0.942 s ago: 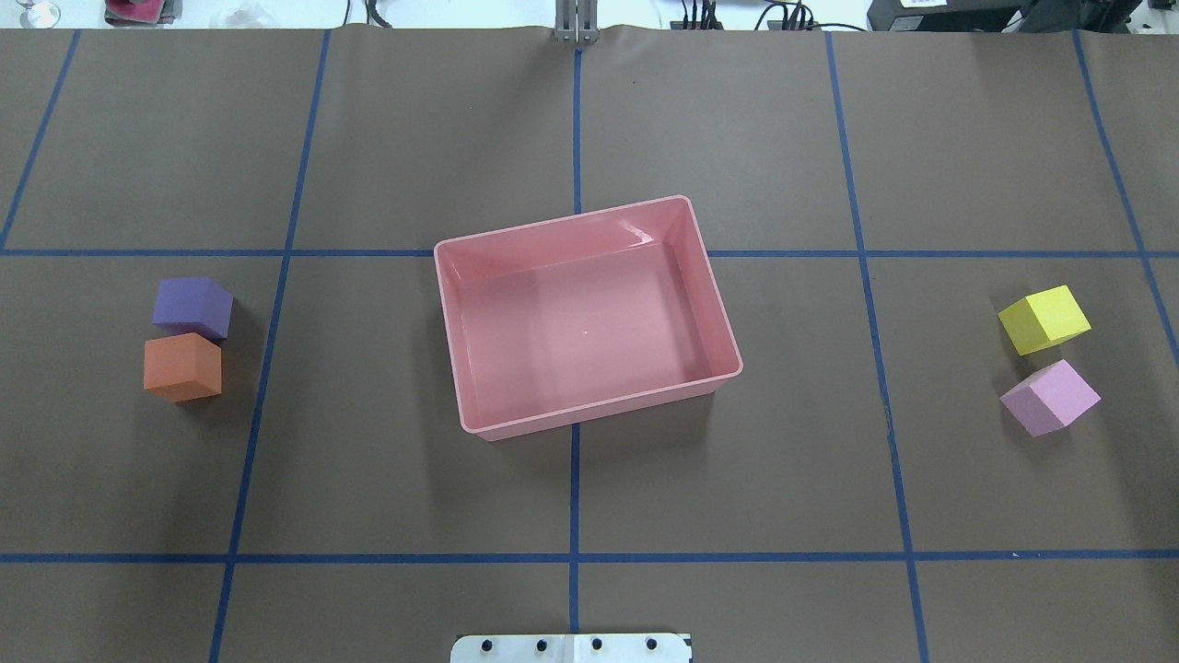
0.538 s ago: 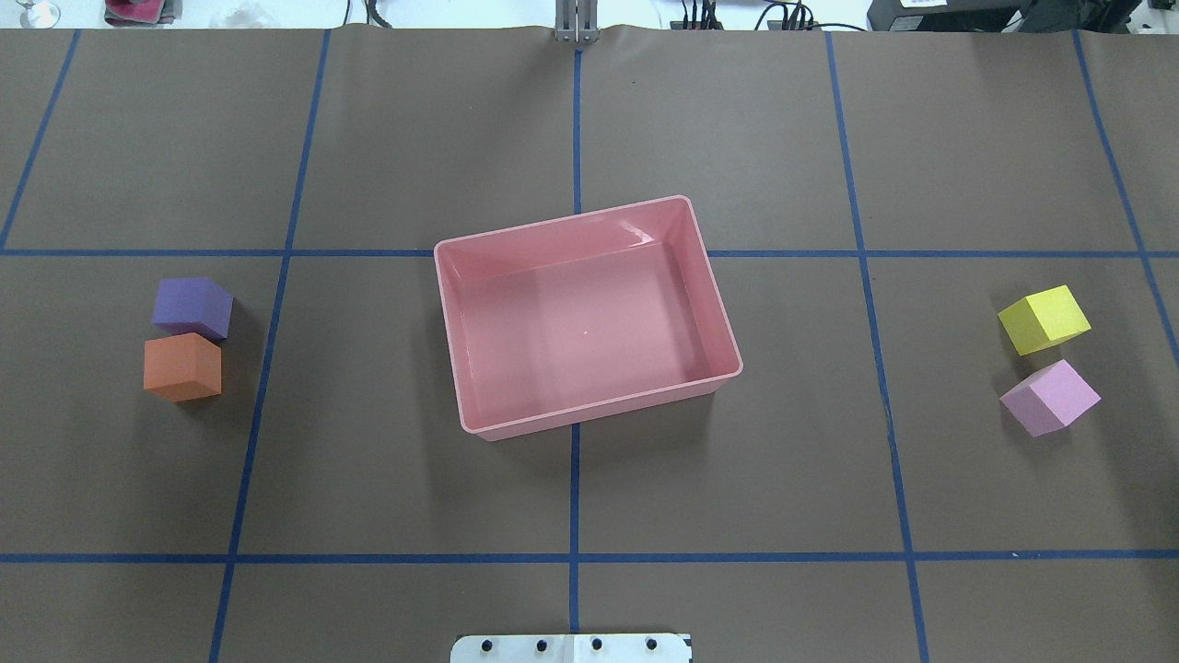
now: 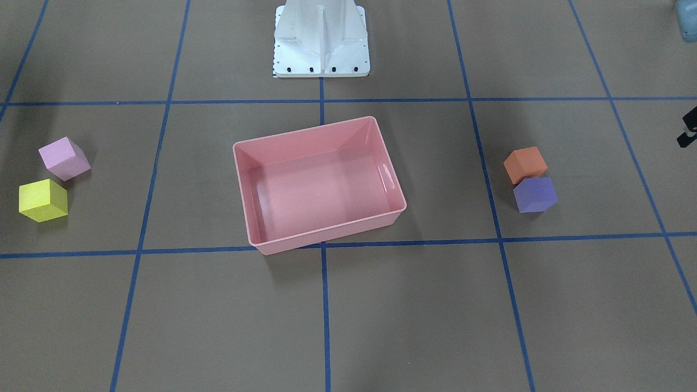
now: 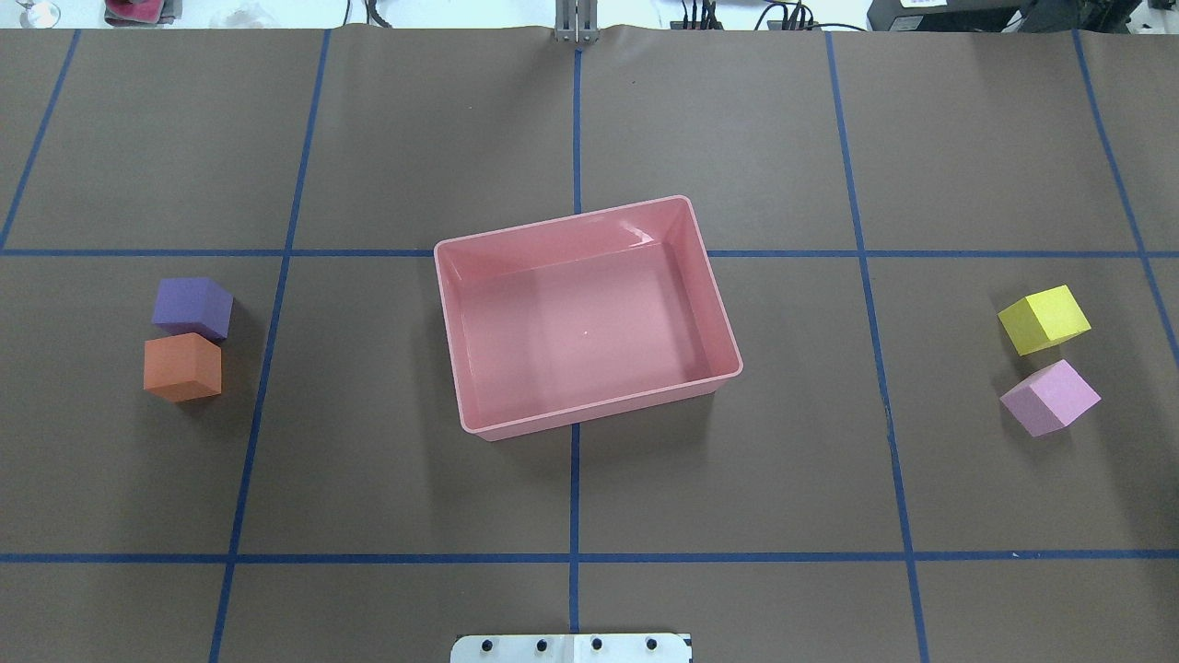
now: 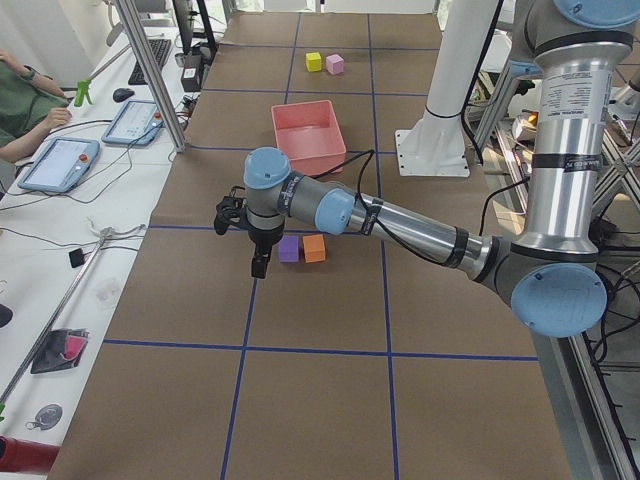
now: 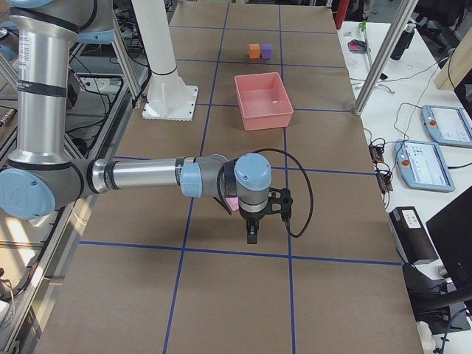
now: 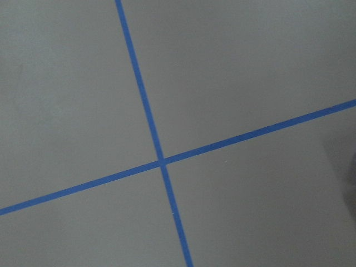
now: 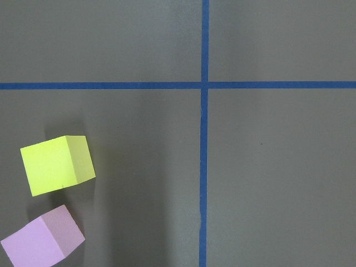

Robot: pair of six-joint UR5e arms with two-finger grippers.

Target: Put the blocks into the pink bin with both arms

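The pink bin (image 4: 562,219) stands empty at the table's middle. The purple block (image 4: 192,308) and orange block (image 4: 182,366) sit close together on the left. The yellow block (image 4: 1044,319) and lilac block (image 4: 1049,397) sit close together on the right, and also show in the right wrist view (image 8: 55,164), (image 8: 41,238). My left gripper (image 5: 258,265) hangs above the table just outboard of the purple block (image 5: 289,248). My right gripper (image 6: 252,234) hangs outboard of the lilac block (image 6: 232,204). I cannot tell whether either is open or shut.
The white base pedestal (image 3: 321,41) stands at the robot's edge. Blue tape lines grid the brown table cover. A metal post (image 6: 377,55) and tablets (image 6: 431,162) stand off the far edge, with an operator's arms (image 5: 25,110) nearby.
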